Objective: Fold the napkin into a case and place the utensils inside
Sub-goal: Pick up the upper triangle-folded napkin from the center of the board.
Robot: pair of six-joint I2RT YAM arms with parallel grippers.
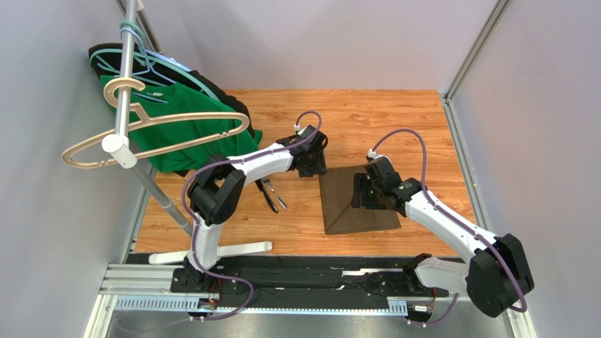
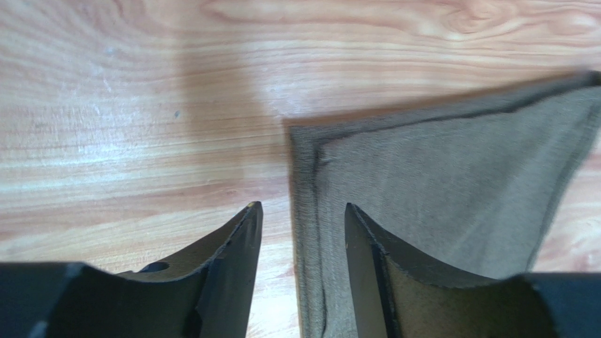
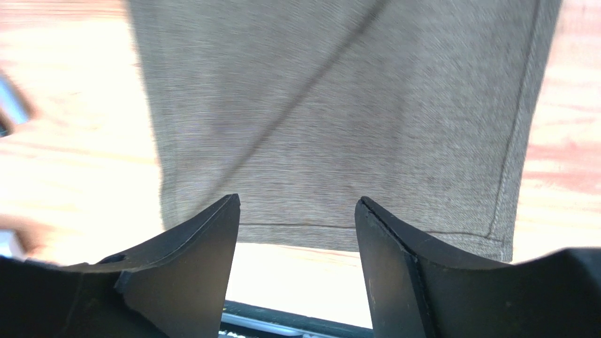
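Observation:
The olive-brown napkin [image 1: 356, 204] lies flat on the wooden table with a diagonal fold line across it. My left gripper [image 1: 312, 169] is open at its far left corner; in the left wrist view the hemmed corner [image 2: 310, 183] lies between the open fingers [image 2: 236, 260]. My right gripper [image 1: 361, 190] is open over the napkin's middle; in the right wrist view the cloth [image 3: 338, 120] fills the space beyond the fingers [image 3: 204, 246]. The utensils [image 1: 271, 195], dark-handled, lie on the table left of the napkin, under my left arm.
A clothes rack [image 1: 141, 141] with a green shirt [image 1: 187, 127], a black garment and empty hangers stands at the left. Grey walls enclose the table [image 1: 367, 113]. The arm rail [image 1: 296, 278] runs along the near edge.

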